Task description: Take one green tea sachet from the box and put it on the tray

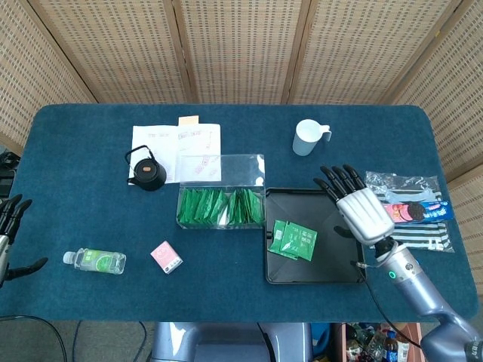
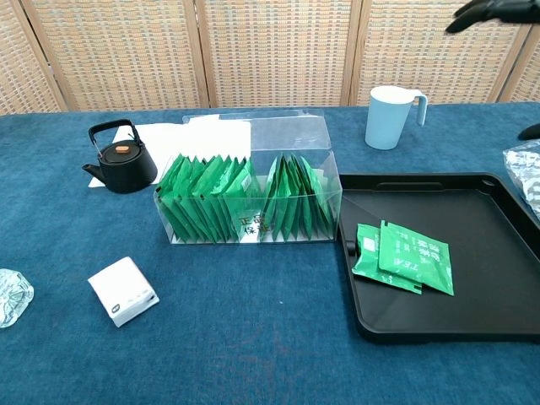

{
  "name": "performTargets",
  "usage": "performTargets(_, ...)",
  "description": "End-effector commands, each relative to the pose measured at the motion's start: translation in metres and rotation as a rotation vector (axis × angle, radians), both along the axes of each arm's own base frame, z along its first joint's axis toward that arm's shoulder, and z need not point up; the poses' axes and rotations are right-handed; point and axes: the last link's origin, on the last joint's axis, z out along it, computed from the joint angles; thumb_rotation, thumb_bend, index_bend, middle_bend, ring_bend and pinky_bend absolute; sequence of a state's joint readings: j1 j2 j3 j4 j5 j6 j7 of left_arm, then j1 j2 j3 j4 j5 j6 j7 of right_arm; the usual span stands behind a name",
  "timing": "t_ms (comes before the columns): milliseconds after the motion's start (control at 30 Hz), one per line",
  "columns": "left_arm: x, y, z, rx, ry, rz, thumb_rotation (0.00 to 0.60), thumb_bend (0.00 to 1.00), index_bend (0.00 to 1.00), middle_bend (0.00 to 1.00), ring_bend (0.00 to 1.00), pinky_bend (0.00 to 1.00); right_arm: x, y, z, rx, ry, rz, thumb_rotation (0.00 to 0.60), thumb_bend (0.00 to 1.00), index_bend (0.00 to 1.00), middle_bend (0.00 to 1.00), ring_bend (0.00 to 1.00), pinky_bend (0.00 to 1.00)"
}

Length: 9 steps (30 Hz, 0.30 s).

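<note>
Green tea sachets [image 1: 293,240] [image 2: 407,257] lie flat on the left part of the black tray [image 1: 332,270] [image 2: 489,245]; two overlapping packets show. The clear box [image 1: 220,204] [image 2: 249,202] just left of the tray holds several upright green sachets. My right hand [image 1: 355,207] hovers over the tray's right side, fingers spread, holding nothing; only its dark fingertips [image 2: 489,8] reach the top right of the chest view. At the far left edge of the head view is my left hand [image 1: 9,237], fingers apart and empty, off the table.
A black teapot [image 1: 146,172] [image 2: 121,159] sits on papers [image 1: 177,151] at the back left. A white mug [image 1: 309,137] [image 2: 390,116] stands behind the tray. Snack packets [image 1: 407,211] lie right of the tray. A water bottle [image 1: 96,261] and a small white box [image 1: 166,256] [image 2: 123,291] lie front left.
</note>
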<state>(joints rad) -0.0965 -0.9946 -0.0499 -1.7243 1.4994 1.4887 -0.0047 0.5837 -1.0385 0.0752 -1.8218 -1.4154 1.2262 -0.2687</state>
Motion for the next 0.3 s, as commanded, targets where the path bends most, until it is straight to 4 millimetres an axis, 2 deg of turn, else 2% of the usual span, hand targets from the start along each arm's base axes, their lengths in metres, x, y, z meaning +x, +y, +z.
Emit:
performTargets(33, 0.0, -0.002, -0.002, 0.003, 0.006, -0.007, 0.6, 0.06, 0.0, 0.0, 0.0, 0.0, -0.014, 0.028, 0.012, -0.036, -0.085, -0.025, 0.6, 0.0, 0.07, 0.0, 0.0, 0.01)
performTargets(133, 0.0, -0.003, -0.006, 0.005, 0.014, -0.018, 0.6, 0.06, 0.0, 0.0, 0.0, 0.0, -0.036, 0.054, 0.011, -0.079, -0.142, -0.06, 0.6, 0.0, 0.05, 0.0, 0.0, 0.0)
performTargets(300, 0.0, -0.003, -0.009, 0.018, 0.023, -0.033, 0.6, 0.06, 0.0, 0.0, 0.0, 0.0, -0.061, 0.079, 0.006, -0.173, -0.144, -0.088, 0.6, 0.0, 0.0, 0.0, 0.0, 0.0)
